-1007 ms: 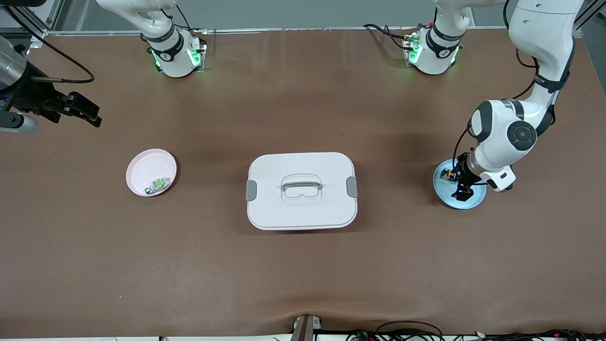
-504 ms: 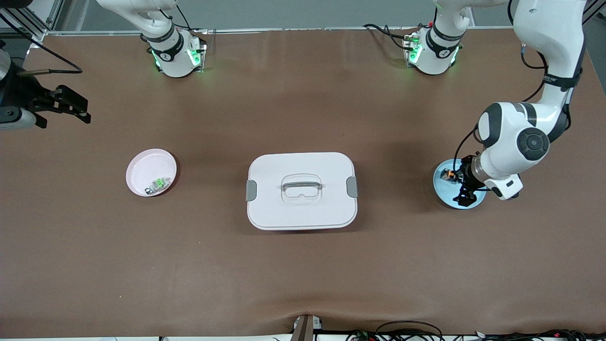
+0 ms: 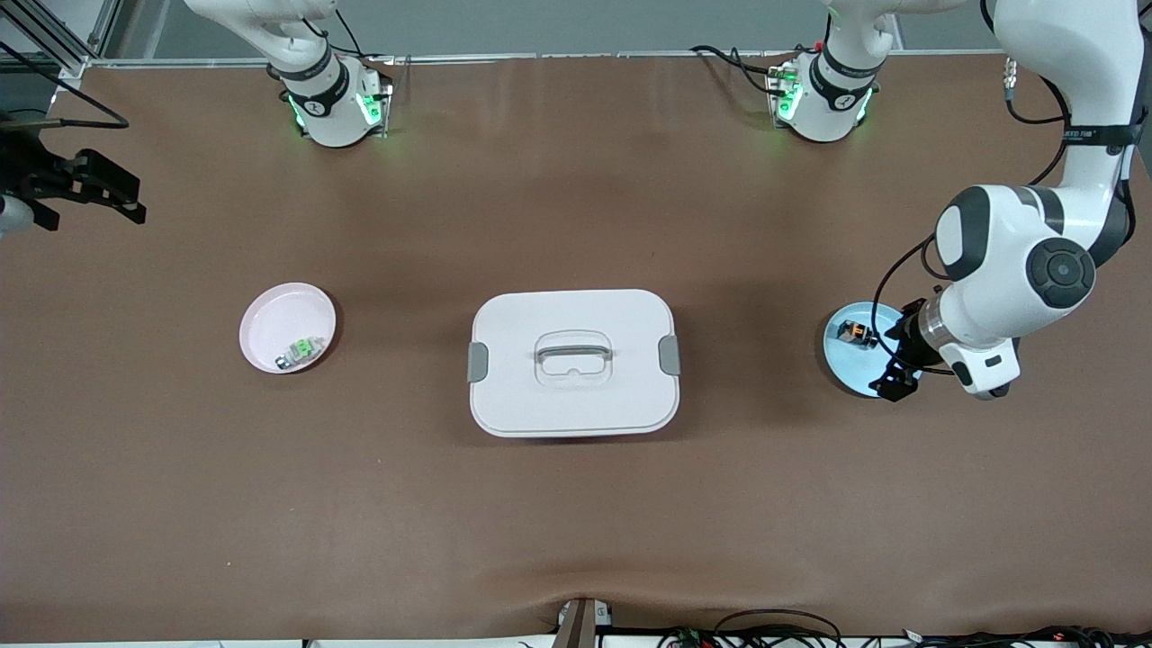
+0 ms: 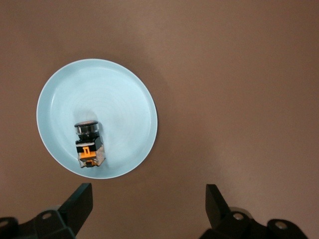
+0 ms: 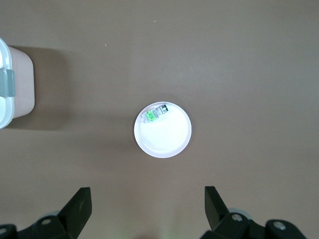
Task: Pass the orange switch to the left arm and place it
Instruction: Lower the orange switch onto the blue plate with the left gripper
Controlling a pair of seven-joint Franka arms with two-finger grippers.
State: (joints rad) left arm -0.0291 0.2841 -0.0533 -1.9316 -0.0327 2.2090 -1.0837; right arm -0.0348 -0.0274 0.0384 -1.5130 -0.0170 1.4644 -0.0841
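The orange switch (image 3: 853, 334) lies on its side on the blue plate (image 3: 844, 362) at the left arm's end of the table. The left wrist view shows it (image 4: 88, 145) on the plate (image 4: 110, 89), black cap and orange body clear of the fingers. My left gripper (image 3: 903, 353) is open and empty, up over the table just off the plate's rim (image 4: 148, 205). The white lidded box (image 3: 573, 362) stands mid-table. My right gripper (image 3: 135, 202) is open and empty, high over the right arm's end of the table (image 5: 147, 206).
A pink plate (image 3: 281, 315) with a small green-and-silver component (image 3: 300, 349) sits toward the right arm's end. Both show in the right wrist view, the plate (image 5: 167, 140) and the component (image 5: 155, 114), with a corner of the box (image 5: 15, 82).
My left gripper rose by the blue plate, and the switch stayed on the plate. My right gripper drew back toward its end of the table.
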